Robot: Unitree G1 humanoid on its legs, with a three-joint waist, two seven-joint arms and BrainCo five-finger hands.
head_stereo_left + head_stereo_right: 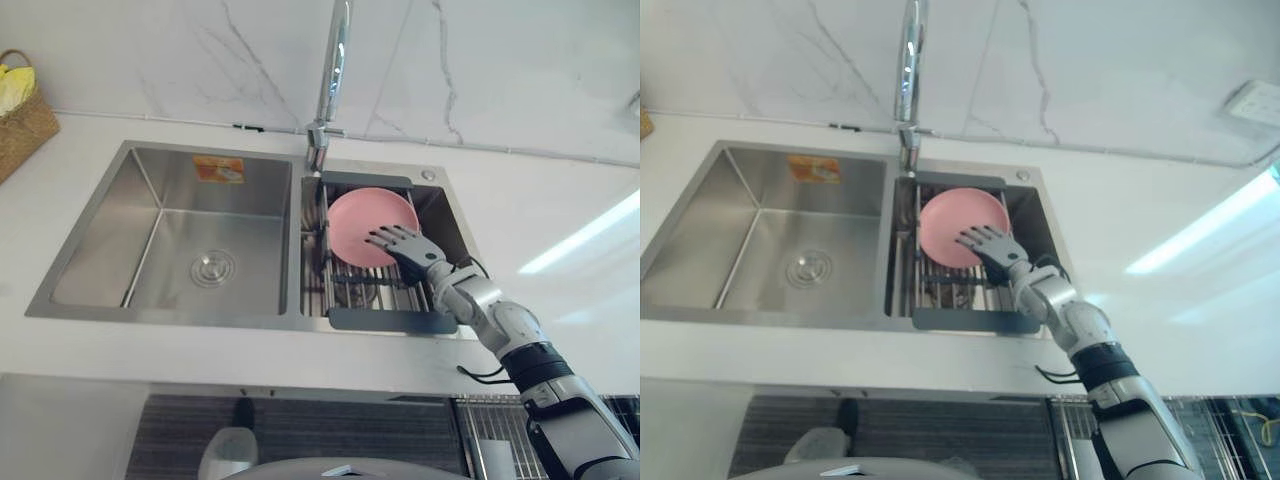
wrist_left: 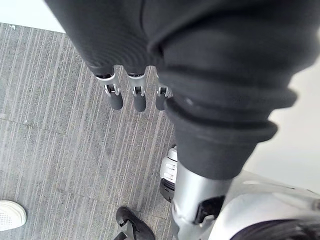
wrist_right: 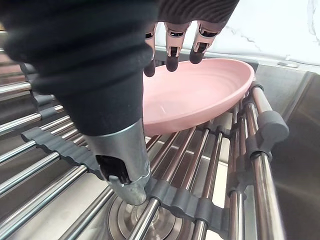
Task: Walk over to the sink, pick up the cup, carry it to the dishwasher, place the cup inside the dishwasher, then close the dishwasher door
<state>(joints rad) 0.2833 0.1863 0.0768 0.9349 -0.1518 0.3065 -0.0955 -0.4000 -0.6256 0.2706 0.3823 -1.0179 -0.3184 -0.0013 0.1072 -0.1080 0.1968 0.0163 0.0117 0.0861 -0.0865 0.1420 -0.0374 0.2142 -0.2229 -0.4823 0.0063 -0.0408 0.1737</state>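
One pink bowl leans on the sink rack; your right hand hovers, fingers straight and empty, at its 5 o'clock rim. Likely light, stiff and slick: pinch there. Your left hand hangs slack.

light: bright, even | glare: streak on countertop | sink: sheen

A white, grey-veined marble wall rises behind the pale white tabletop, into which a stainless-steel double sink is set (a woven wicker basket stands far left). A bright light streak crosses the right side, above a grey striped floor.
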